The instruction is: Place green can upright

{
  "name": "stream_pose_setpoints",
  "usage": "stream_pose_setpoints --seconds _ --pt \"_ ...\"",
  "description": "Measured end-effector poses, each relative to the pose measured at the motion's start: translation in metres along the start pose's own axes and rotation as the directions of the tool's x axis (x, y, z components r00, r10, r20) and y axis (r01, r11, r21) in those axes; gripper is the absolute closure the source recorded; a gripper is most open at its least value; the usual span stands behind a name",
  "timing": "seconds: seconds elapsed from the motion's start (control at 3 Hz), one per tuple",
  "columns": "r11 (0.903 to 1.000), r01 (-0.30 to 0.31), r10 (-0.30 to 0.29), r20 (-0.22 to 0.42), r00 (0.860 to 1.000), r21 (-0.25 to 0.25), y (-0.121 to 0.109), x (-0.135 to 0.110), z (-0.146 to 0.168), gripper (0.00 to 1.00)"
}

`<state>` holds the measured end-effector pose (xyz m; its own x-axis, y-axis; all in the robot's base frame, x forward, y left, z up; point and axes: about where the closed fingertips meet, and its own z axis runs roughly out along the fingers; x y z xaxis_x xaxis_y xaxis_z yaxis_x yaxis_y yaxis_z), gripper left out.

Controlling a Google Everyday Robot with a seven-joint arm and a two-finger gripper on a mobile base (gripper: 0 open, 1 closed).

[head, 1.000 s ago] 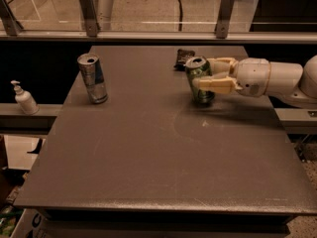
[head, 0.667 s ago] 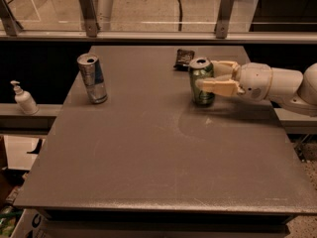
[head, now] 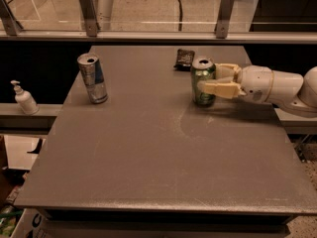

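One step is left: the green can point(head: 200, 73) stands upright on the far-right surface point(head: 148, 157) (the gripper point(head: 212, 79) is opening its jaws around it), being released.

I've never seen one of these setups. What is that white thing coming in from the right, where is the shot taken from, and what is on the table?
The white thing is the robot's single arm, reaching in from the right. At its tip is the gripper, a two-finger clamp. There is one camera view, looking down on the grey table from above its near edge. The gripper is opening around the green can, one finger in front and one behind; the can stands upright on the table's far right part. Also on the table: a taller silver-and-blue can, upright at far left, and a small dark packet a little beyond the green can. A white pump bottle stands on a ledge left of the table.
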<state>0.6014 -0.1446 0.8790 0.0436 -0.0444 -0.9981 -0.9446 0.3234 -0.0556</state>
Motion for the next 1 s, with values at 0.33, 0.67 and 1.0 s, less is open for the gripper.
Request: stream_pose_setpoints --seconds 0.33,0.67,1.0 --pt "0.9999 -0.006 0.006 0.006 1.0 0.01 -0.0039 0.0057 -0.0069 0.59" --pt "0.9999 -0.006 0.006 0.006 1.0 0.01 -0.0039 0.0055 -0.007 0.36" --pt "0.9998 0.006 -0.006 0.003 1.0 0.019 -0.0068 0.005 -0.0145 0.13"
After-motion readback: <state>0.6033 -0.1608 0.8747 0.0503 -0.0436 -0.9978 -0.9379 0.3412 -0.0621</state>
